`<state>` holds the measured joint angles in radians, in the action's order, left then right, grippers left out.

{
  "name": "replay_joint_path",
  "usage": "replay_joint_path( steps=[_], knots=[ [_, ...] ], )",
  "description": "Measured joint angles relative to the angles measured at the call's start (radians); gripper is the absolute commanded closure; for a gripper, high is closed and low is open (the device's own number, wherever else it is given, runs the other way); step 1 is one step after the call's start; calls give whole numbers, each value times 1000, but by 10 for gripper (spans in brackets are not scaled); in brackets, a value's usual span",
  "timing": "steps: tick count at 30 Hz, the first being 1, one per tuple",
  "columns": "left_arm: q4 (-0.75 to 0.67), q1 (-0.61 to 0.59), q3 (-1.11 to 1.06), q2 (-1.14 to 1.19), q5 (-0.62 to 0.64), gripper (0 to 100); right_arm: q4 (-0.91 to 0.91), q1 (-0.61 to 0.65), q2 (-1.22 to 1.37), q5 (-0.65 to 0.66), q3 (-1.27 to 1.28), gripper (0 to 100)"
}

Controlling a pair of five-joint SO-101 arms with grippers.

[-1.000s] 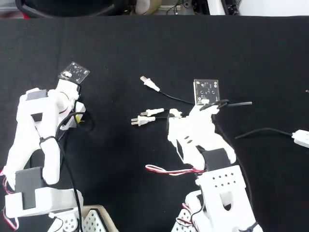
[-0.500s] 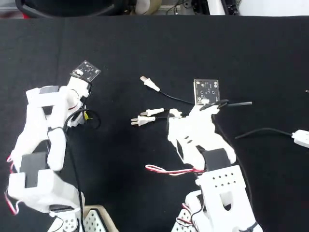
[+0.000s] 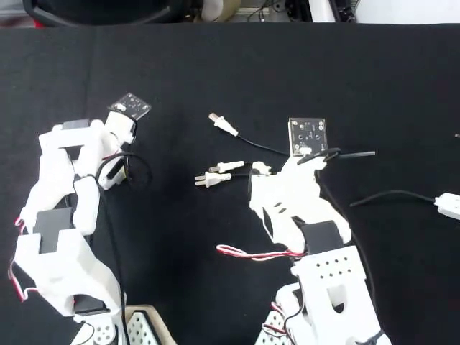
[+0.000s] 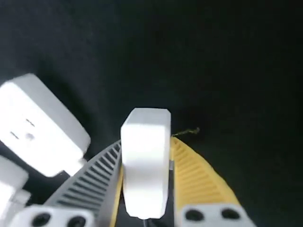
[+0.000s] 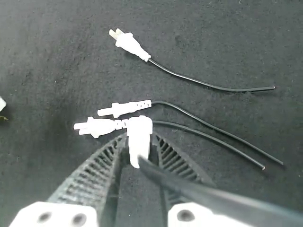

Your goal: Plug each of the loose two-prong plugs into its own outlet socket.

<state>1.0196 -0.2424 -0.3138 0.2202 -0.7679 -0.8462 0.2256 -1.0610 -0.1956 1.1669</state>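
Note:
My left gripper (image 4: 144, 142) is shut on a white rectangular block (image 4: 146, 156), held upright between a grey and a yellow finger. Beside it lies a white outlet socket (image 4: 40, 125), slots facing up. In the high view this gripper (image 3: 115, 175) sits under the left arm. My right gripper (image 5: 140, 142) is shut on a white plug (image 5: 140, 135) whose black cable runs back past the fingers. Just beyond it lie two two-prong plugs (image 5: 124, 108) (image 5: 99, 126) side by side, and a third plug (image 5: 129, 44) farther off. The high view shows the right gripper (image 3: 259, 170) at the table's middle.
The black table (image 3: 215, 65) stretches wide behind both arms. A white outlet piece (image 3: 449, 206) with a black cable lies at the right edge. Thin black cables (image 5: 213, 85) trail from the loose plugs. A red and white wire (image 3: 251, 253) loops by the right arm's base.
The left arm has moved down and slightly to the right, with the white block in its gripper. The right arm and the loose plugs have not moved.

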Motion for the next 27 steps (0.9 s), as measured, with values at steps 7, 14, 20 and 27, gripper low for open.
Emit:
replay_joint_path(
  steps=[7,14,20,27],
  knots=[
    [235,137,-37,-196,0,971,0,0,0,0,0,987],
    [146,448,-413,-511,11,966,0,-26,0,20,0,987],
    [-43,532,-666,-689,21,970,0,-28,0,25,-6,987],
    [-83,821,-647,-721,175,970,-114,-157,0,61,-138,987]
  ],
)
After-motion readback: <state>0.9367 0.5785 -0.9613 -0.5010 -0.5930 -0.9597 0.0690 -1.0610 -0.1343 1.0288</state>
